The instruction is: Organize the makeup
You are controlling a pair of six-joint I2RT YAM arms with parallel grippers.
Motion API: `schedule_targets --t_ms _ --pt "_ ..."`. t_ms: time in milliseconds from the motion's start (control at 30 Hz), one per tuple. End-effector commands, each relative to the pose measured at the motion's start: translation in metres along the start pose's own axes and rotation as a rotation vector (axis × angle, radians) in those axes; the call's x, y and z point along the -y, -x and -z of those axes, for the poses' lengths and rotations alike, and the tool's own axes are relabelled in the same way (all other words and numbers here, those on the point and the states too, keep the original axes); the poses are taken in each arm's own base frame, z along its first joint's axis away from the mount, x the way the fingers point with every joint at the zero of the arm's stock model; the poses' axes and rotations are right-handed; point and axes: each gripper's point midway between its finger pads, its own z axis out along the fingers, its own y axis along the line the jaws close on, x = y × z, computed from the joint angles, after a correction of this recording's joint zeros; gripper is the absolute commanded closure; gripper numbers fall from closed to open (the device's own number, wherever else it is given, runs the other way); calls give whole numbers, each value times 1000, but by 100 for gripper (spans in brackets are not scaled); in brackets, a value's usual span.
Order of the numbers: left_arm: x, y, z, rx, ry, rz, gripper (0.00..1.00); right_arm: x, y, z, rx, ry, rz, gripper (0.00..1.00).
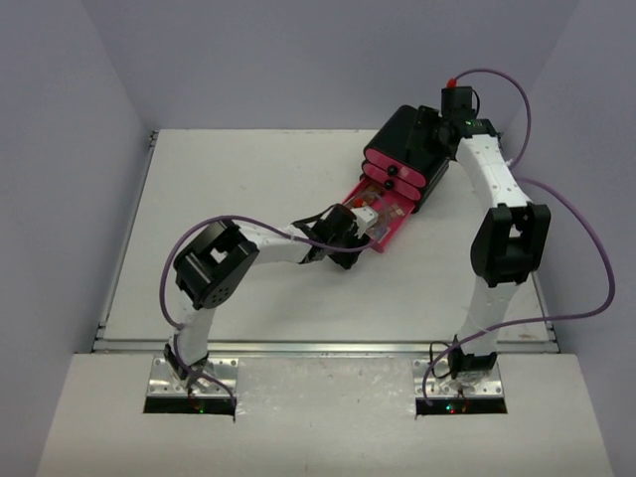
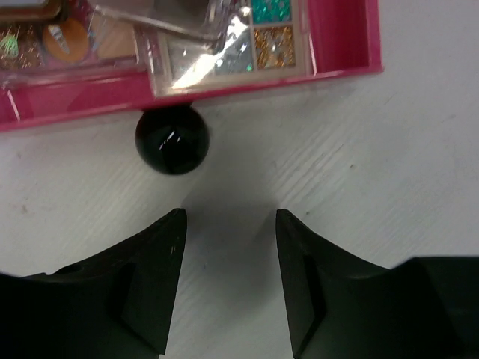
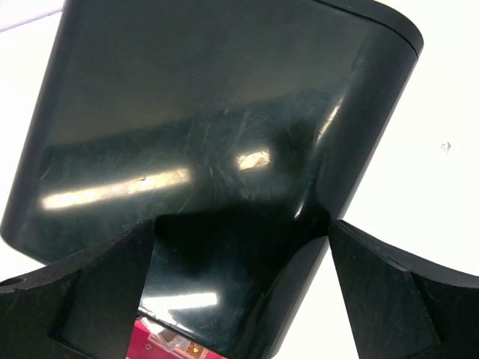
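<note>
The makeup lies in a pulled-out pink drawer (image 1: 390,221) of the black box (image 1: 402,134). In the left wrist view a multicoloured eyeshadow palette (image 2: 232,45) and a brown palette (image 2: 71,37) under a clear lid rest inside the drawer (image 2: 346,37). The drawer's round black knob (image 2: 171,140) faces my left gripper (image 2: 230,213), which is open just short of it, with only bare table between the fingers. My right gripper (image 3: 241,224) is open wide over the top of the black box (image 3: 209,112), its fingers straddling one rounded end.
Two more pink drawers (image 1: 396,171) sit shut above the open one. The box stands at the back right of the white table (image 1: 229,199). A sliver of the pink drawer (image 3: 168,340) shows below the box in the right wrist view.
</note>
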Motion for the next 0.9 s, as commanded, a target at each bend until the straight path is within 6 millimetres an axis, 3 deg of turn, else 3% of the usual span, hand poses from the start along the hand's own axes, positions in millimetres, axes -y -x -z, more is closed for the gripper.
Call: schedule_targets --t_ms 0,67,300,500,767,867 --pt "-8 29 -7 70 58 53 53 -4 28 0 82 17 -1 4" --pt "-7 43 -8 129 47 59 54 -5 20 -5 66 23 0 4" --pt "-12 43 -22 128 88 82 54 -4 15 -10 58 29 5 4" --pt "-18 62 -30 166 119 71 60 -5 12 -13 53 34 12 4" --pt "-15 63 -29 152 107 81 75 -5 7 -16 40 40 15 4" --pt "-16 73 -28 166 116 77 86 -5 5 -18 34 40 13 4"
